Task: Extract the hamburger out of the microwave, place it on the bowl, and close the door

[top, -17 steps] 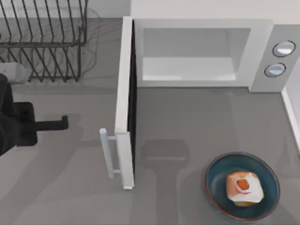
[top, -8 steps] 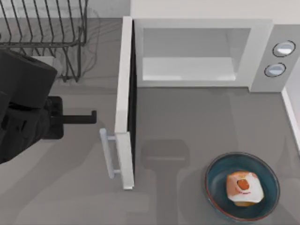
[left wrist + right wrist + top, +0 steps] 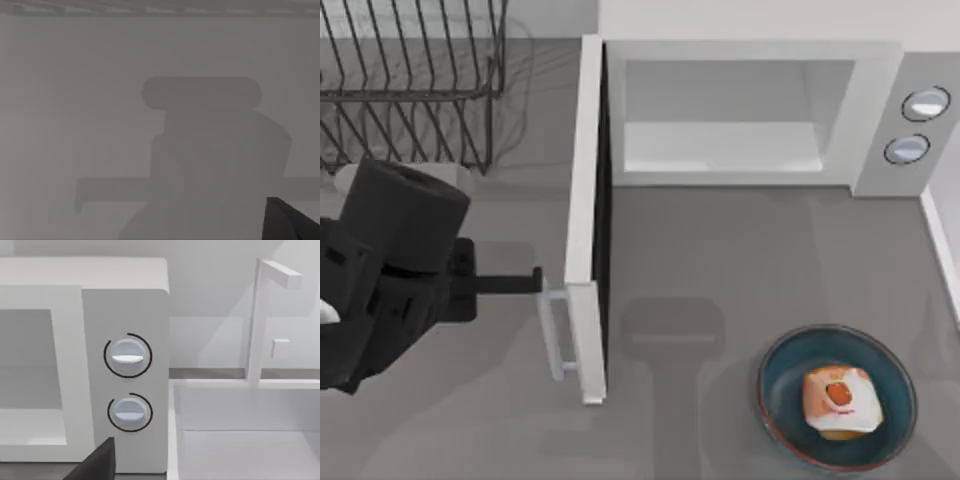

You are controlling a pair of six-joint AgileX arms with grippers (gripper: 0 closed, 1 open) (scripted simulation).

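Closer to door (image 3: 582, 215) now — left end effector (image 3: 534, 282), grip unreadable; hamburger (image 3: 839, 401) sits in bowl (image 3: 780, 372).

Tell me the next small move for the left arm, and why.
Probably a push toward the table's right, swinging the door shut. The hamburger already sits in the bowl, the microwave cavity stands open, and the left gripper is at the door's outer face, by the top of its handle. Closing looks like the one step left.
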